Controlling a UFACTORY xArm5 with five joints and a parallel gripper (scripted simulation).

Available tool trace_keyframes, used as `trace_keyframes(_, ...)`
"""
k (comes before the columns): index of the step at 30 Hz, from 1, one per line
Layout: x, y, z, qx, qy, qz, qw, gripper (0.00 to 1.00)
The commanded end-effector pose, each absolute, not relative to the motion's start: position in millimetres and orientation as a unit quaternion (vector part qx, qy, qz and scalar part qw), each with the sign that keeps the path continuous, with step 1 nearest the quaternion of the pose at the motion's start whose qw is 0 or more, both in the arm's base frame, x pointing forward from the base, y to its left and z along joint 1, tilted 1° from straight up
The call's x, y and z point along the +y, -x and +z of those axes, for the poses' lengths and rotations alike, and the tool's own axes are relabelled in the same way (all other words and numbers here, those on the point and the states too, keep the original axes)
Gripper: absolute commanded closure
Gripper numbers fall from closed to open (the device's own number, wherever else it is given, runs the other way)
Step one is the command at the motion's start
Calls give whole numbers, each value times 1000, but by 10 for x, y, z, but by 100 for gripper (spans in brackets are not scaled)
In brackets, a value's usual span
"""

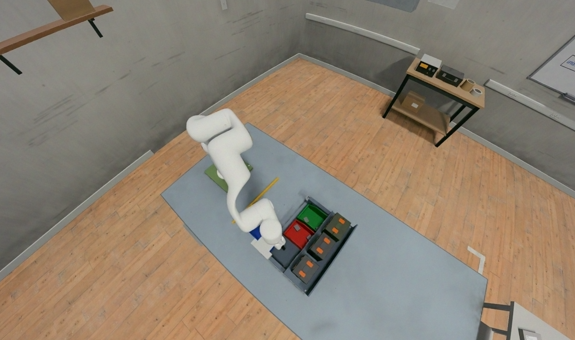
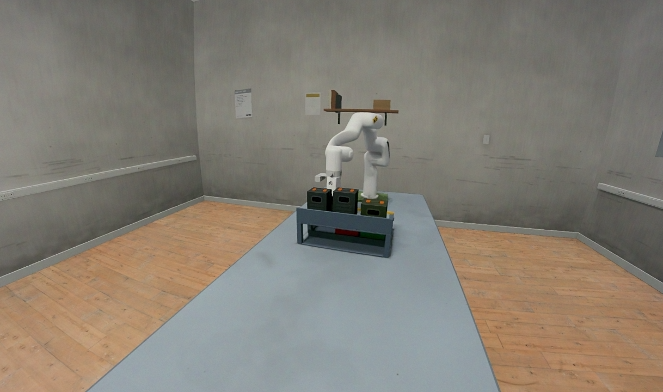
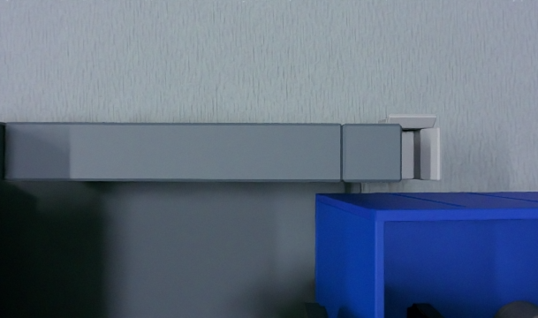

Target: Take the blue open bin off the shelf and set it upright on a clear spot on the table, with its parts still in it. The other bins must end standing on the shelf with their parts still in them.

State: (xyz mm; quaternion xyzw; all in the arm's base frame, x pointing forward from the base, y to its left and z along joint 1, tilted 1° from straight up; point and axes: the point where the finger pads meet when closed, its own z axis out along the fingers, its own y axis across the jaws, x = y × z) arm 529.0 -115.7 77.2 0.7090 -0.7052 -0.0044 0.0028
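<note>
The pincer [image 1: 283, 246] [image 2: 331, 191] [image 3: 368, 310] stands partly open and grips nothing. Its 2 dark fingertips show at the bottom edge of the wrist view, 1 on each side of the upright wall of the blue bin [image 1: 255, 233] [image 3: 348, 256]. That wall, which I take for the bin's back, faces the bare inner part of its slot; the bin reaches from there out past the end of the side rail [image 3: 198, 152], towards the arm [image 1: 230, 165] [image 2: 370, 175]. So the bin lies beneath the pincer and mostly on the arm's side of it.

Its full long axis is cut off by the wrist view and covered by the arm from above, so I cannot give it. What matters is that the wall runs between the fingers: the move likely wants a straight descent, a squeeze across that wall, then a level pull towards the arm. A tilt could spill the grey part [image 3: 520, 310].

Next along the shelf [image 1: 308, 291] [image 2: 343, 219] come the red bin [image 1: 298, 233] [image 2: 346, 232], then the green bin [image 1: 311, 216] [image 2: 372, 236]. Behind stand 3 dark boxes [image 1: 322, 246] [image 2: 345, 200].
</note>
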Motion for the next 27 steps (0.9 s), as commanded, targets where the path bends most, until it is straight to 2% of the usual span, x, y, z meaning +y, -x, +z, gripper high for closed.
trace_keyframes(1, -1160, -5304, 790, -705, -709, -5, -3, 66)
trace_keyframes(17, -1160, -5304, 790, -705, -709, -5, -3, 66)
trace_keyframes(18, -1160, -5304, 790, -705, -709, -2, 2, 88)
trace_keyframes(27, -1160, -5304, 790, -705, -709, -2, 2, 88)
